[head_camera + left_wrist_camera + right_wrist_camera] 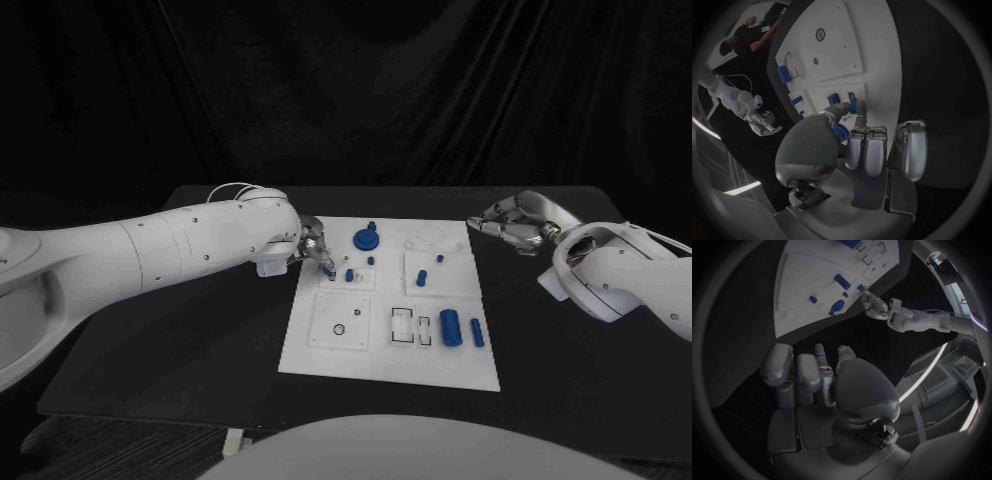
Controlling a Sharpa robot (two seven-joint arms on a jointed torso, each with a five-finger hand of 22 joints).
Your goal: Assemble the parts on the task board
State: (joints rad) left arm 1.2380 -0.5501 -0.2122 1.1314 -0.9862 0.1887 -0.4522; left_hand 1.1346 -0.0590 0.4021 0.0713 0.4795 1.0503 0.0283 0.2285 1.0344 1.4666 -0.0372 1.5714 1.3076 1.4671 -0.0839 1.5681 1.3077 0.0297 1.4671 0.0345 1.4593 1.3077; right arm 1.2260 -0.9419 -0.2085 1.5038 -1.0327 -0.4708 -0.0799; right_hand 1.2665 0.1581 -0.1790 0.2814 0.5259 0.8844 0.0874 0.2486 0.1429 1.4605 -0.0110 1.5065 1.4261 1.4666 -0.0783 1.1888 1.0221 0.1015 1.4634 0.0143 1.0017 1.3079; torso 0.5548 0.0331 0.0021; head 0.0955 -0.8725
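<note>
Assembling is part-way through, judging by the task board. It lies in the middle of the black surface. A round blue part and several small blue pegs already stand in the board's far half. Two longer blue parts lie loose near its right edge, beside open rectangular slots. A round hole in the near left panel also looks unfilled. The left hand is at the board's far left edge, thumb and fingers pinching a small blue part close above the sockets there; this seating step appears to be the one in hand. The right hand hovers off the board's far right corner, fingers curled in; whether anything lies between them cannot be told.
</note>
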